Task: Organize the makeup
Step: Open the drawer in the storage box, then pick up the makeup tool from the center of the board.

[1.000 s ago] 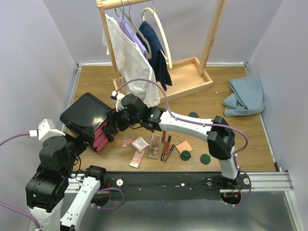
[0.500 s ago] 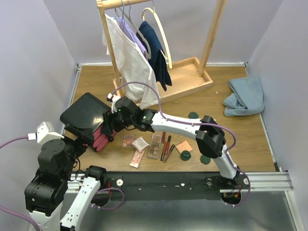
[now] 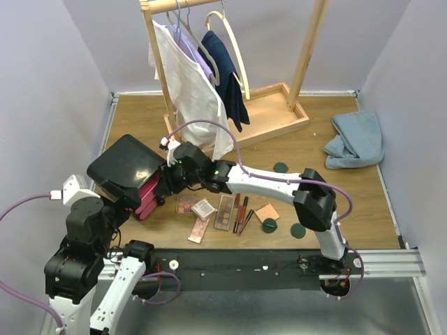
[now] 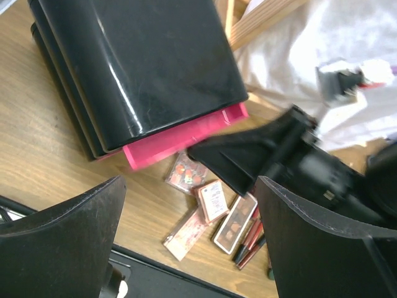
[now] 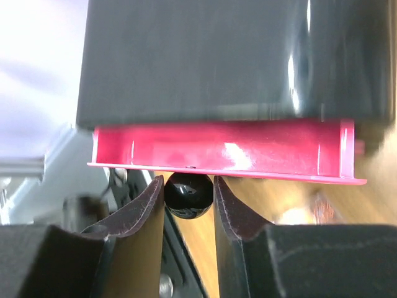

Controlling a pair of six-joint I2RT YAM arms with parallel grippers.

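The makeup lies on the wooden table in front of the black case point(image 3: 126, 164): eyeshadow palettes point(image 3: 225, 212), a square peach compact point(image 3: 267, 212), slim dark-red tubes point(image 3: 242, 213) and round green discs point(image 3: 298, 230). The left wrist view shows the same palettes point(image 4: 234, 225) and a compact point(image 4: 214, 200). My right gripper point(image 5: 189, 195) is at the case's pink drawer point(image 5: 223, 155), with its fingers pressed on either side of the round black knob point(image 5: 188, 200). My left gripper point(image 4: 189, 186) hangs open above the case's front, holding nothing.
A wooden clothes rack point(image 3: 276, 112) with hanging shirts point(image 3: 192, 84) stands at the back. A blue cloth point(image 3: 356, 139) lies at the far right. The right arm point(image 3: 272, 183) stretches across the table above the makeup. A black rail point(image 3: 244, 262) runs along the near edge.
My right gripper's fingers have narrowed onto the drawer's knob. The left arm has shifted a little to the right, its gripper still open.
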